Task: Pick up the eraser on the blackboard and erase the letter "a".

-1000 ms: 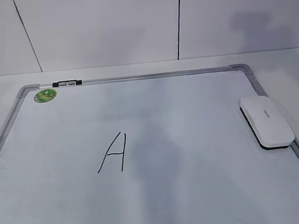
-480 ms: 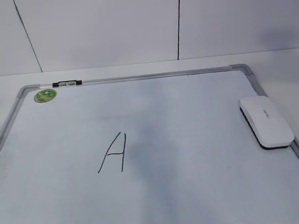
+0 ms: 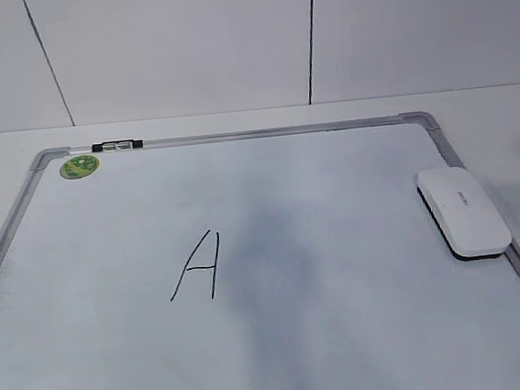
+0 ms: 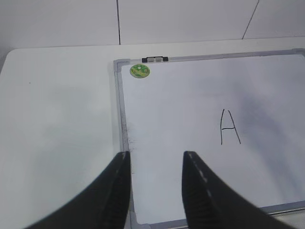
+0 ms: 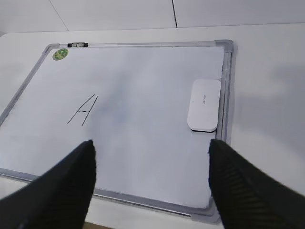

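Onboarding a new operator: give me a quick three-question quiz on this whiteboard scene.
1. True or false: the eraser lies against the right frame of the blackboard.
2. Which letter is written on the board? A) lowercase cursive "a" B) angular capital "A" C) "B"
3. Fill in: the round green sticker sits in the board's far ____ corner in the exterior view.

Key:
1. True.
2. B, the letter is an angular capital.
3. Left.
Both the left gripper and the right gripper hang open, holding nothing.
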`<action>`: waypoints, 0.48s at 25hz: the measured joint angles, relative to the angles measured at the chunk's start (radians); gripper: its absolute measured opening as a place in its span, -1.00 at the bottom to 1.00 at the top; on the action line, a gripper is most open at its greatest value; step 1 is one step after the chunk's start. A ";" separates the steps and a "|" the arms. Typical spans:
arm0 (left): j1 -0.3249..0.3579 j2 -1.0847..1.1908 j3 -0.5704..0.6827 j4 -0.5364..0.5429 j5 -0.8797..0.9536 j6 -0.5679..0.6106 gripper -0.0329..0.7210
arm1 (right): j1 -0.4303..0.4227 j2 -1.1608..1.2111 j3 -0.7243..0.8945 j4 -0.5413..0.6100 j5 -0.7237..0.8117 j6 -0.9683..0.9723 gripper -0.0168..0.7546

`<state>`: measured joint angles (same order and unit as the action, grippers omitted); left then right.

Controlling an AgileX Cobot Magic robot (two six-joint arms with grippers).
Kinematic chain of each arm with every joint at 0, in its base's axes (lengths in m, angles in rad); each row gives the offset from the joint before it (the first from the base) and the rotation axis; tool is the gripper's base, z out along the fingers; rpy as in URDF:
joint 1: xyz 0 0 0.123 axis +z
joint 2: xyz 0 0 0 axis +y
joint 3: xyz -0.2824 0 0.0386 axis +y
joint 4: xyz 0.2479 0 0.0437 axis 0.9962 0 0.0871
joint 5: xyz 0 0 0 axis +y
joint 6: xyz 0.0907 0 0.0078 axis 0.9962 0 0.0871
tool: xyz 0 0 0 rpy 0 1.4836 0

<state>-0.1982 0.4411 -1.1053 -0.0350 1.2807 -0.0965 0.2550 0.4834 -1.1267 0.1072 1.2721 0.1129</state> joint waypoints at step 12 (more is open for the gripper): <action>0.000 -0.114 0.041 -0.005 0.002 -0.002 -0.18 | 0.000 -0.211 0.239 0.000 0.002 -0.002 0.58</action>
<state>-0.1982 0.3276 -1.0648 -0.0403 1.2832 -0.0982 0.2550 0.2722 -0.8879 0.1072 1.2746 0.1107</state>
